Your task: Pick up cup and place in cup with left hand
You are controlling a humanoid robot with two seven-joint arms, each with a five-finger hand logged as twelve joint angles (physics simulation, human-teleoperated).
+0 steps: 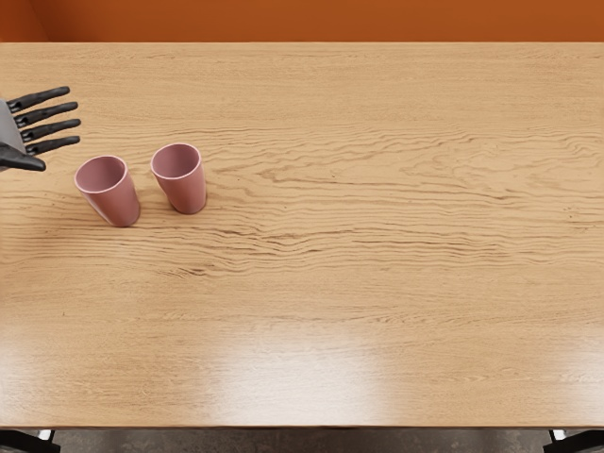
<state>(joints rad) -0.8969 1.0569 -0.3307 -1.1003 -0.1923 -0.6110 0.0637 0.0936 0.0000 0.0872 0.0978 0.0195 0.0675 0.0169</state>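
Note:
My left hand (pixel 58 153) reaches in at the picture's left edge, its dark fingers spread and pointing right, holding nothing. Just below and to the right of it a pink cup (pixel 116 200) stands on the wooden table (pixel 377 236), mouth up. A second pink cup (pixel 186 189) of the same look stands upright a little to the right of the first, with a narrow gap between them. Both cups look empty inside. The hand touches neither cup. No right hand shows.
An orange wall (pixel 321 21) rises behind the table's far edge. Dark leg parts show below the table's near edge at both bottom corners.

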